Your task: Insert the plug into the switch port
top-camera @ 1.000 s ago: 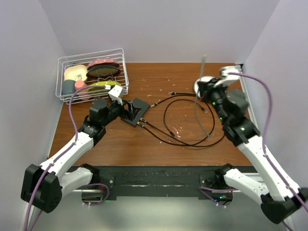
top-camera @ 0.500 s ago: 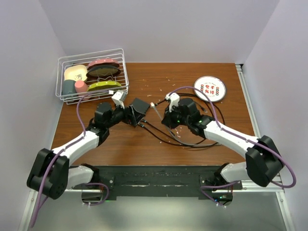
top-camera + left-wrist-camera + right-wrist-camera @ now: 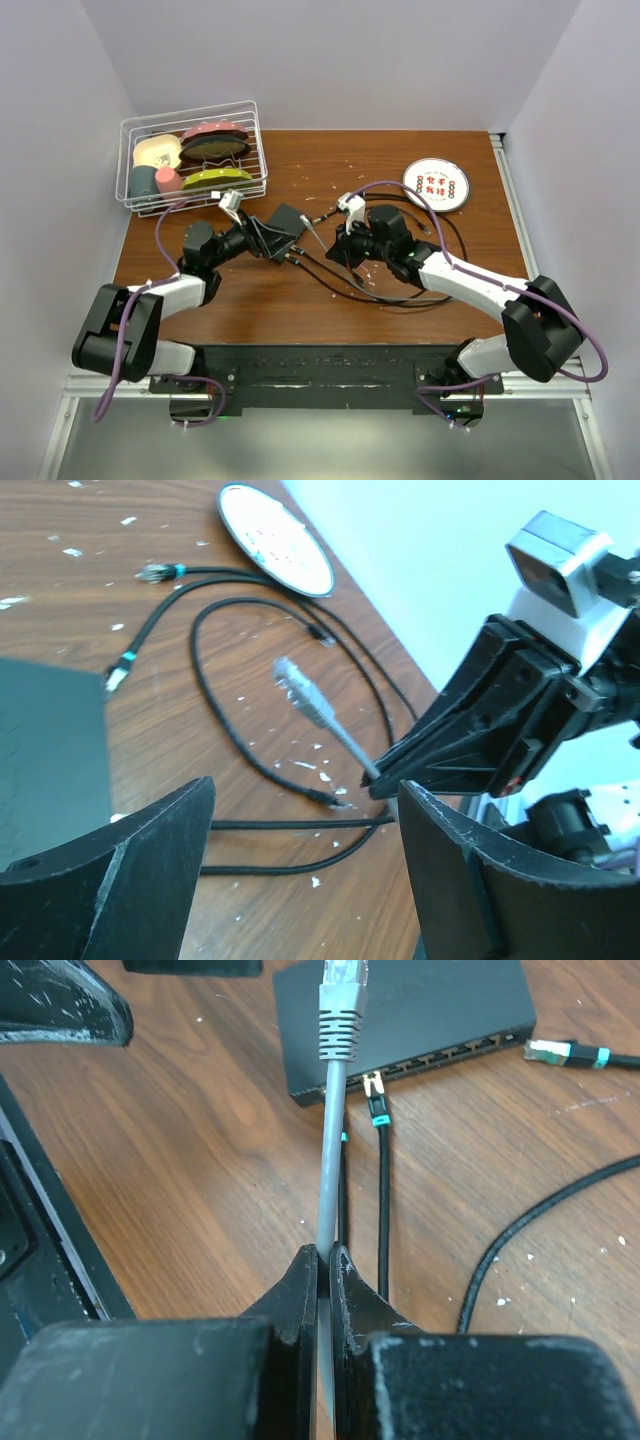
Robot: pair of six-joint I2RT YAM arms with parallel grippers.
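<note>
**Grey plug held just short of the switch**

The plug is a clear-tipped connector with a ribbed grey boot on a stiff grey lead. It is raised above the table, left of centre, and points at the switch. That switch is a flat, matte-black rectangular box. The switch port is one of a row of sockets along its near long edge. Two black cables with teal bands end just beside that edge.

The right gripper is closed tight on the grey lead behind the boot. The left gripper is spread wide with nothing between its fingers, beside the switch. It does not touch the box.

The tabletop is brown wood grain, flecked with white crumbs.

Compared with half a second ago, the plug has been brought slightly closer to the switch, and the left gripper has turned almost in place.
</note>
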